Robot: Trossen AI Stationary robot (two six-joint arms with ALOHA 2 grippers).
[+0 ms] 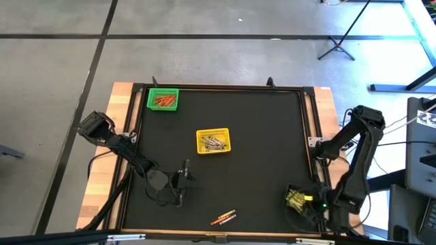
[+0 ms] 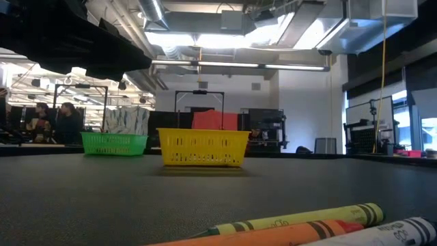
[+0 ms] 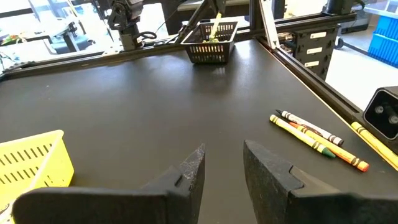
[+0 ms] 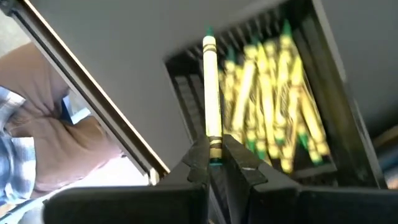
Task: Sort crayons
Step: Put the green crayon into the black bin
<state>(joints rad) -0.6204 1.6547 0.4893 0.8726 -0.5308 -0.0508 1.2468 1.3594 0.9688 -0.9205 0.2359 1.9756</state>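
Right wrist view shows my right end effector clamped on a yellow paper-wrapped crayon with a green tip, above the black mesh basket of matching crayons at the desk's near right corner. My left end effector hovers parted and empty near three loose crayons.

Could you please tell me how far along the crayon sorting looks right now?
Mostly done: the green basket, yellow basket and black basket already hold crayons. In hand: the right gripper is shut on a yellow-green crayon above the black basket. Left: a few loose crayons lie at the table's front edge, near the open, empty left gripper.
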